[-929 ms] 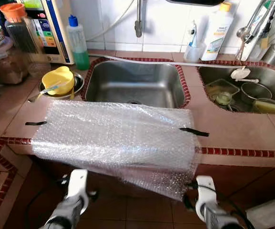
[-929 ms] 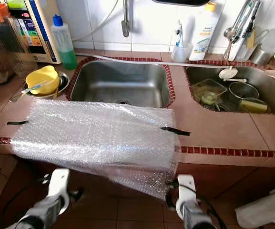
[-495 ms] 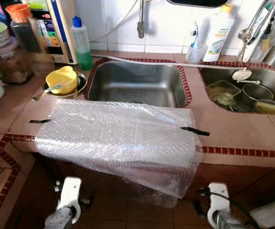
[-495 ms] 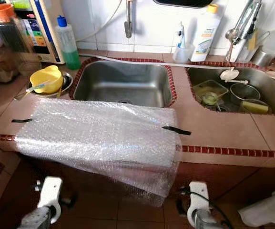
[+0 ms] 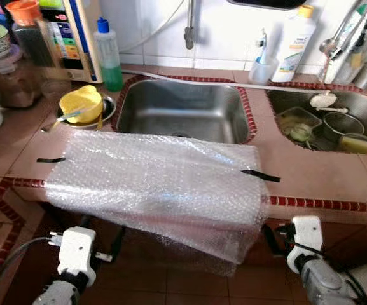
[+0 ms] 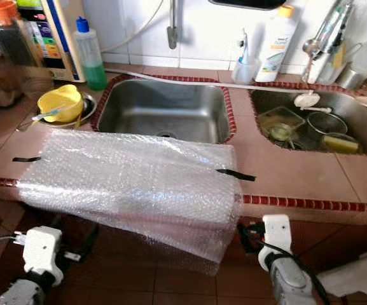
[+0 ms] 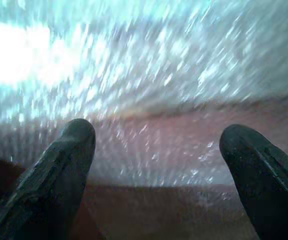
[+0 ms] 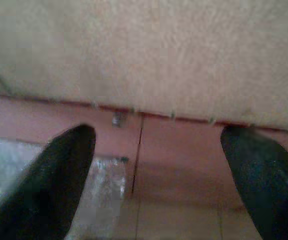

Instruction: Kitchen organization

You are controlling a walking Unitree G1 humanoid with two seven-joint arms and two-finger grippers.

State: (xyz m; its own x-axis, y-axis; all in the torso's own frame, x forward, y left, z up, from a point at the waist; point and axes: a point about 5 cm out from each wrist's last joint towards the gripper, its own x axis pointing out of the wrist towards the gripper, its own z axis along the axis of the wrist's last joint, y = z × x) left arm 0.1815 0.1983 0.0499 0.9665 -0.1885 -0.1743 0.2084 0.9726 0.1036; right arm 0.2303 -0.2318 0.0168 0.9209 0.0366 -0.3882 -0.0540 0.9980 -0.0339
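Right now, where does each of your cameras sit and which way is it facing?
Left and right eye views: head-mounted, looking down over the clear bubble-wrap sheet on the tiled counter toward the steel sink; both arms low.
Left wrist view: behind the left gripper, jaws open, facing bubble wrap close up.
Right wrist view: behind the right gripper, jaws open, facing the counter's front.
All share the bubble wrap.

Bubble wrap covers counter front from 9 to centre, overhangs edge, drapes down cabinet front. Left gripper, fingers spread, faces hanging wrap close up. Right gripper, fingers spread, faces bare cabinet front, wrap edge beside one finger. Bare counter at 3, between wrap and right sink. Middle sink at 12, open basin. Yellow bowl, bottles and jars crowd 10 to 11.
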